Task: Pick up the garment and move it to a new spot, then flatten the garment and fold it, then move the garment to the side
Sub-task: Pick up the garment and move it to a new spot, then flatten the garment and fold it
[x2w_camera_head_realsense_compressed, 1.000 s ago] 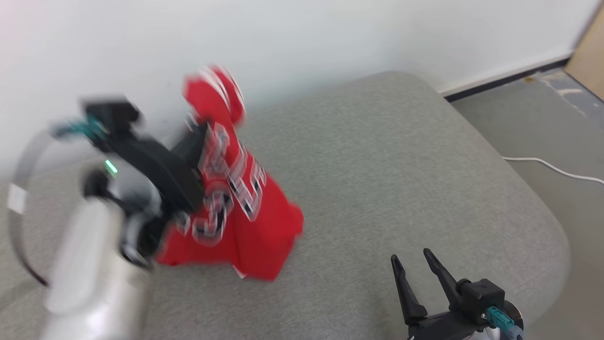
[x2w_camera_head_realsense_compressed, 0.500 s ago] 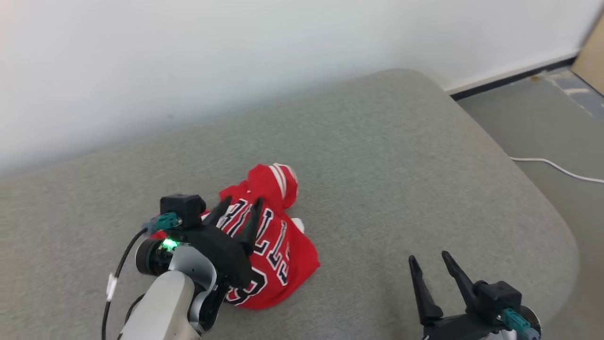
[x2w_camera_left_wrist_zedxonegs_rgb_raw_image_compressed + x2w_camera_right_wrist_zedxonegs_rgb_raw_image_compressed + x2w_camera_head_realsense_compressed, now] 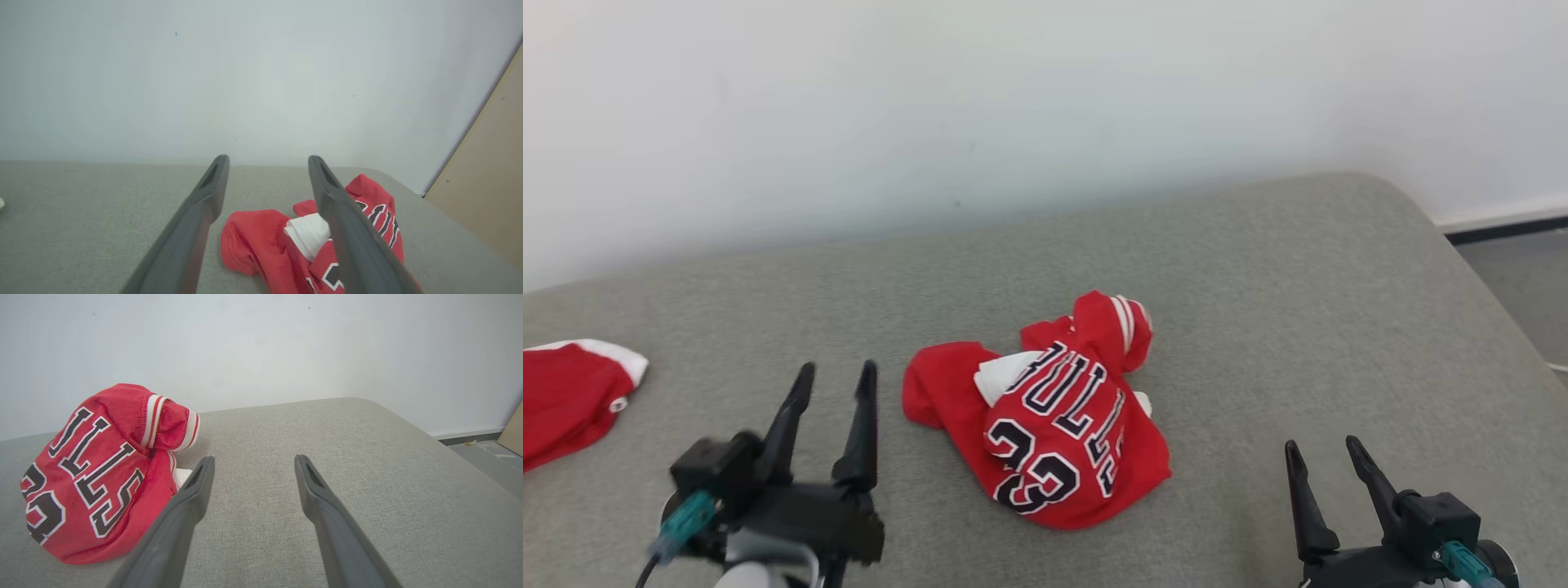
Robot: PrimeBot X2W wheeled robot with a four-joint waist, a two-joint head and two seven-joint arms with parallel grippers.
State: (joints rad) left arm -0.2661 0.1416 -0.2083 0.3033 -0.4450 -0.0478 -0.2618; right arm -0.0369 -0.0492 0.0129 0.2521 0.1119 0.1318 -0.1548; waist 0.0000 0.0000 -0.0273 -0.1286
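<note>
A crumpled red jersey (image 3: pixel 1054 416) with black-and-white lettering and the number 23 lies in a heap in the middle of the grey cushioned surface (image 3: pixel 1258 310). The left wrist view has the jersey (image 3: pixel 261 245) low, partly behind the right finger; in the right wrist view the jersey (image 3: pixel 102 473) sits to the left. My left gripper (image 3: pixel 835 376) stands open and empty to the left of the heap. At the lower right my right gripper (image 3: pixel 1325 453) is open and empty, apart from the cloth.
Another red garment with a white edge (image 3: pixel 572 396) lies at the left edge of the cushion. A white wall (image 3: pixel 1013 106) runs behind. The cushion's rounded right edge drops to grey floor (image 3: pixel 1515 286); a tan board (image 3: pixel 486 183) stands at the right.
My left gripper has let go of the jersey and drawn back to the lower left, now open. The jersey lies heaped on the cushion. The head camera has turned left.
</note>
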